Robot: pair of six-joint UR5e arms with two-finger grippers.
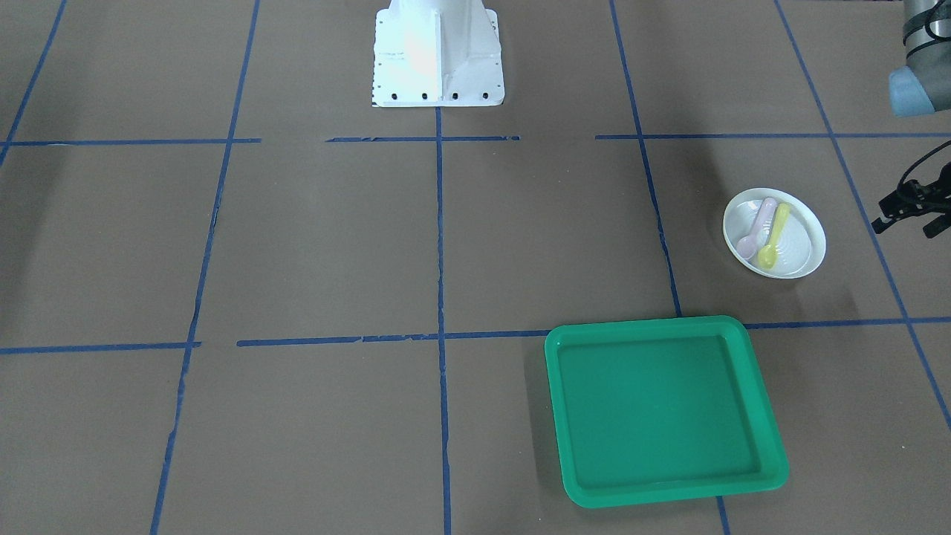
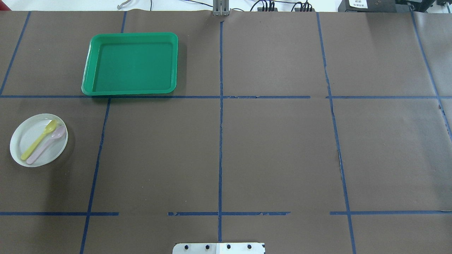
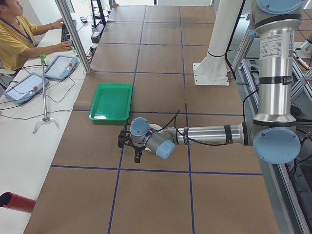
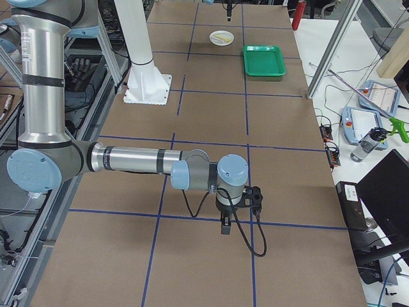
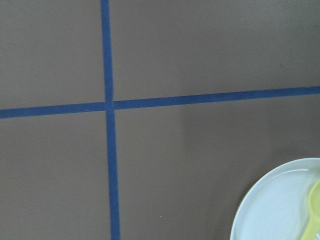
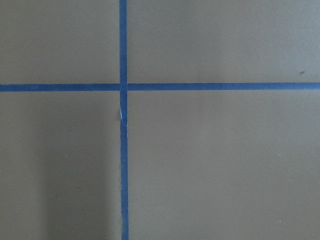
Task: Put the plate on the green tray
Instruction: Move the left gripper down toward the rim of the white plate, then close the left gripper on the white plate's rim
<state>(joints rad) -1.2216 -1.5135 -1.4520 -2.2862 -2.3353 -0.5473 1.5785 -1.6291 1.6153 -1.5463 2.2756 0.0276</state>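
The small round white plastic plate [image 2: 25,135] sits on the surface [image 2: 275,148], near the left gripper [image 1: 908,217] and inboard of it. The large rectangular green plastic tray [image 2: 130,63] lies farther from the base. The right gripper [image 4: 224,227] is well apart. I cannot tell whether either gripper's fingers are apart or together.

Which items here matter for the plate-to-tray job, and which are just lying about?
Job:
- plate
- green tray

Lying about:
- yellow spoon, resting in the plate
- pink spoon, resting in the plate beside it
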